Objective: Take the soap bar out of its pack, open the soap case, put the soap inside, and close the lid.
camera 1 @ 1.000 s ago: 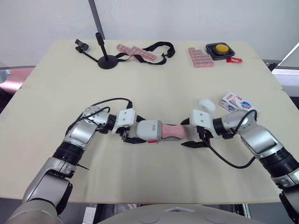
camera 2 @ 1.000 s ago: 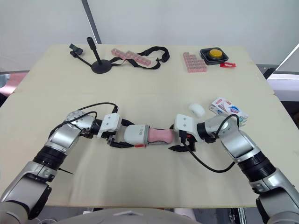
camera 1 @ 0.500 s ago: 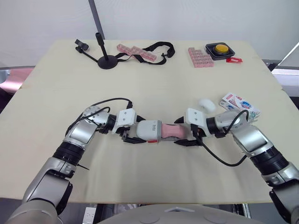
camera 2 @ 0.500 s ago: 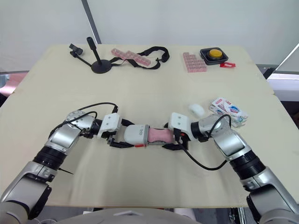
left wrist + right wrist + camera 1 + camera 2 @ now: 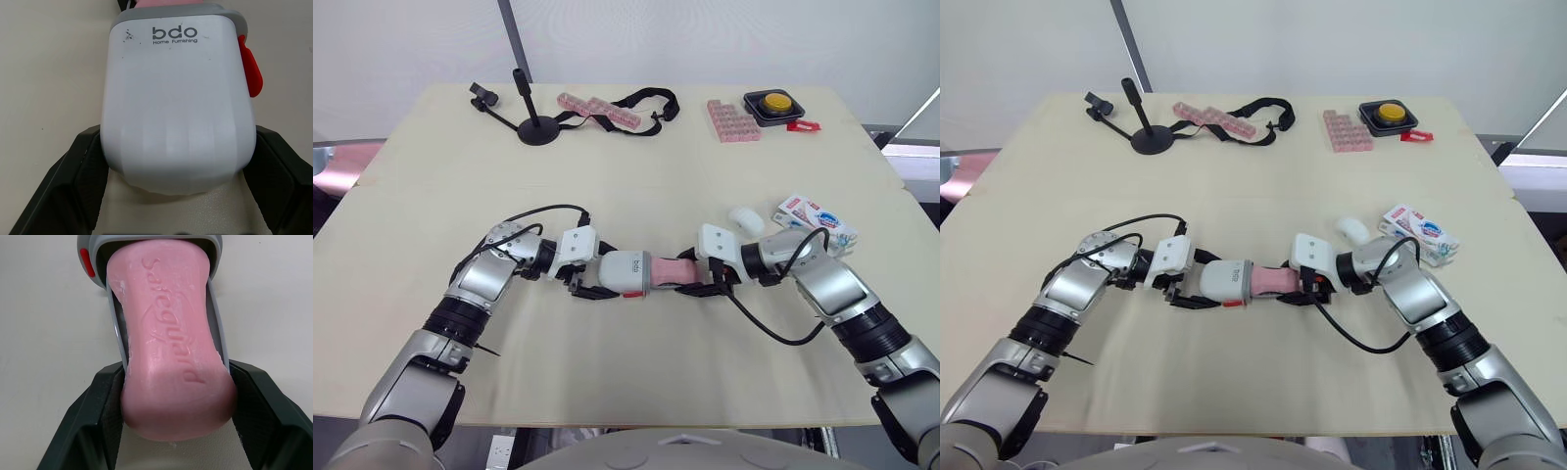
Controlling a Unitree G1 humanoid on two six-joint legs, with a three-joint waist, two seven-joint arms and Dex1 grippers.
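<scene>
**Head views.** The soap case (image 5: 628, 271) lies on its side on the worktop (image 5: 626, 166), in the front half and about midway across. The left gripper (image 5: 604, 278) holds the white shell of the case, with one finger on each side. The pink soap bar (image 5: 670, 271) projects from the case mouth toward the robot's right. The right gripper (image 5: 694, 273) meets it there, its fingers clamped on the projecting end. The two grippers face each other along one line, with case and bar between them. The soap pack (image 5: 817, 217) lies well apart near the right edge, with a small white piece (image 5: 745, 219) just beside it. At the far edge stand a black stand (image 5: 534, 125) and a yellow button (image 5: 776, 101).

**Left wrist view.** The black fingers (image 5: 76, 178) press against both flanks of the rounded closed end of the white shell — a firm grip on the case. A red latch (image 5: 251, 73) sits on one side, just below the grey rim.

**Right wrist view.** The bar rests in a grey tray (image 5: 218, 340), embossed face up, with its far end at the grey-rimmed mouth. The fingers (image 5: 100, 416) bear on both sides of the near end — closed on the soap, also touching the tray edges.
</scene>
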